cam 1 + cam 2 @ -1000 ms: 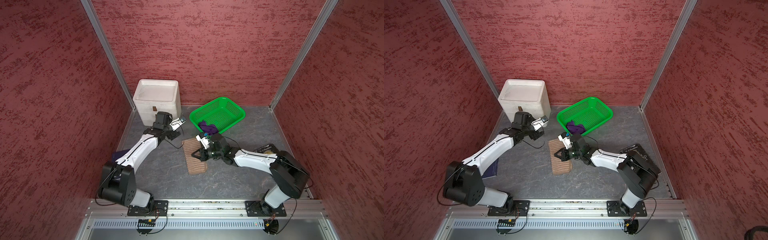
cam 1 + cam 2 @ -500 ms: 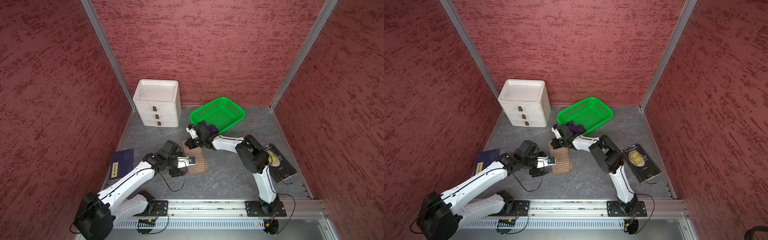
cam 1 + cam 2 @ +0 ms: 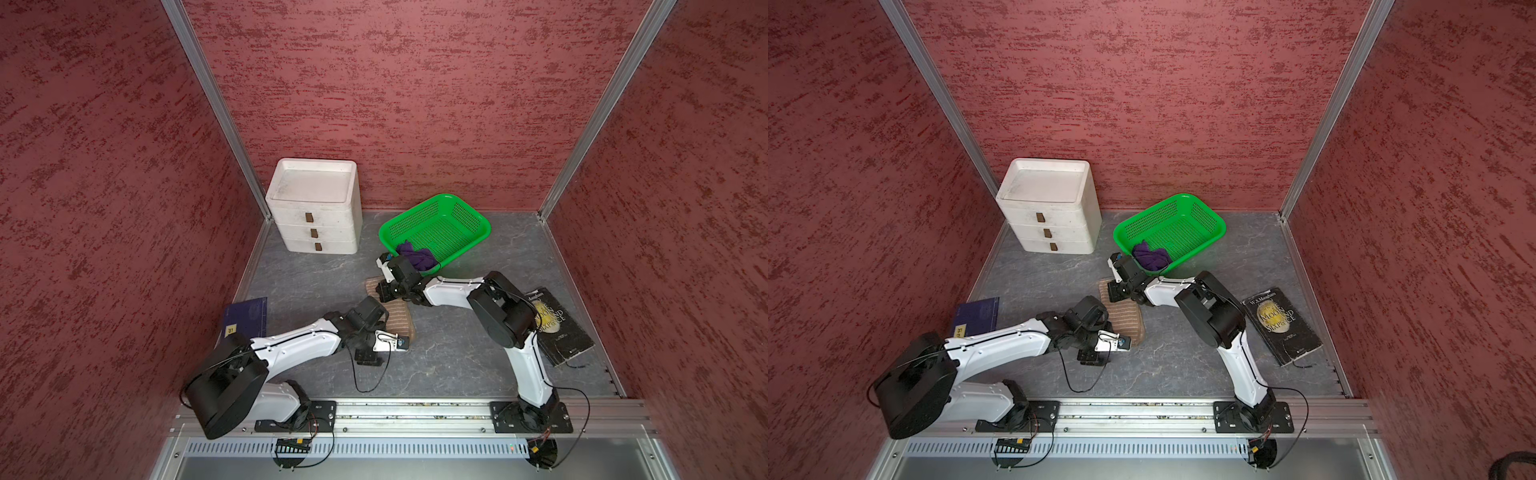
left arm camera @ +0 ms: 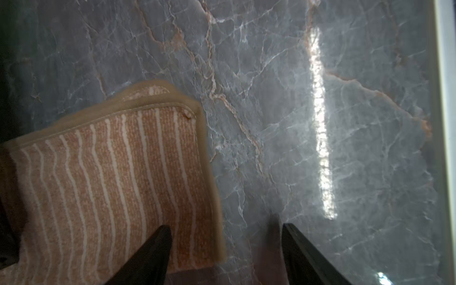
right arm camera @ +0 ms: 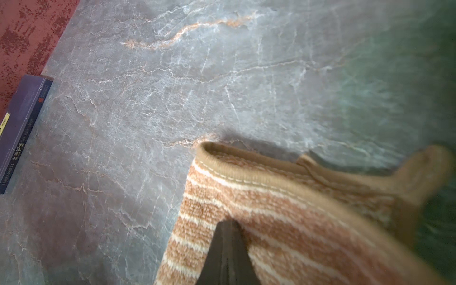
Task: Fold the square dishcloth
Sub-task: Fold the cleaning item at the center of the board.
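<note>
- Blue book point(image 3: 246, 318) lies flat by the left wall — bare table point(image 3: 299, 286) between it and the cloth.
- Left gripper point(image 4: 224, 227) is released: one finger over the folded dishcloth point(image 4: 111, 185), the other over bare table, a hem between them.
- Right gripper point(image 5: 225, 225) is clenched, tip on the cloth's far end — a pinch I cannot tell.
- Green basket point(image 3: 478, 226) stands just behind.

Robot lab booth; red panel walls point(image 3: 407, 91); aluminium rail point(image 3: 415, 409)

The closed right tool point(image 5: 227, 230) sits over the striped dishcloth point(image 5: 308, 212).
</note>
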`<state>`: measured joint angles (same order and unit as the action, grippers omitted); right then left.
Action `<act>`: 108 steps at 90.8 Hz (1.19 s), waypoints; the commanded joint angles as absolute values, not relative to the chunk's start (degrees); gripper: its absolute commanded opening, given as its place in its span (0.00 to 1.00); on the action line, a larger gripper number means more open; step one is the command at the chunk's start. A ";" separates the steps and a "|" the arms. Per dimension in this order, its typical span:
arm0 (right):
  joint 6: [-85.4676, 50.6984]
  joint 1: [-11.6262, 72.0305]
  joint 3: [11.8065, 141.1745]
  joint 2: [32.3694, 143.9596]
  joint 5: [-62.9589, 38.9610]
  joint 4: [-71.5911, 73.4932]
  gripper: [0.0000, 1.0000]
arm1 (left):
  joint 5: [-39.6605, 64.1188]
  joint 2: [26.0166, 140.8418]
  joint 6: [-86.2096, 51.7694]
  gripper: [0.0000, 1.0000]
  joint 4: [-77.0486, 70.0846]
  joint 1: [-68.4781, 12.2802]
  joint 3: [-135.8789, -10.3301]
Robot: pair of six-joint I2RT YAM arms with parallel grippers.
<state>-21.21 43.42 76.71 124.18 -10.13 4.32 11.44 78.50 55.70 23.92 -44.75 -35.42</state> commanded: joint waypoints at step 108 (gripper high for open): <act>-30.03 56.79 48.72 108.71 -18.68 22.34 0.00 | 12.72 58.72 55.85 0.00 59.67 -46.60 -41.28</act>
<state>-27.14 55.11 50.87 106.96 -16.27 17.76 11.94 59.16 56.73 55.64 -46.37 -39.81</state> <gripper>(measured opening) 0.041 0.058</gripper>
